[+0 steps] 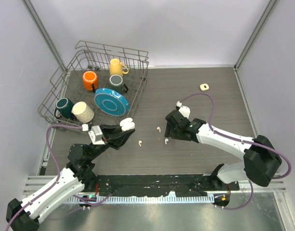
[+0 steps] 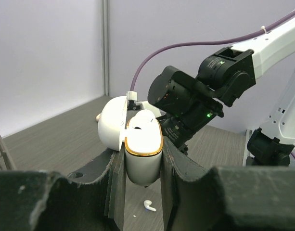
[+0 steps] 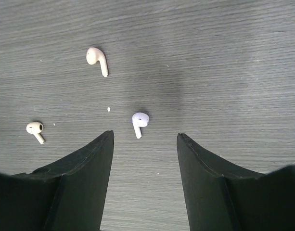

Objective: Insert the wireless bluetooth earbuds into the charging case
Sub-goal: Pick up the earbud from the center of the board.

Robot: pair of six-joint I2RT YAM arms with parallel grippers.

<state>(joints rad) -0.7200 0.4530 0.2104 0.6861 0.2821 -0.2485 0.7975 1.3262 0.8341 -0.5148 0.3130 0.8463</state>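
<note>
1. Between the partly open, empty fingers of the right gripper (image 3: 145, 138), a white earbud (image 3: 140, 120) lies flat on the table (image 3: 234, 57), with its round head away from the wrist and its stem pointing back.
2. Off to one side, a creamier earbud (image 3: 96, 58) and a third earbud (image 3: 35, 129) have similarly slanted stems.
3. Left gripper (image 2: 142, 159) is clamped on the charging case (image 2: 143, 142), lid flipped open.

Pale lilac-grey walls (image 1: 185, 29) and slim grey metal corner posts (image 1: 44, 33) enclose the dark grey wood-grain tabletop (image 1: 185, 86); soft, even light throughout.
</note>
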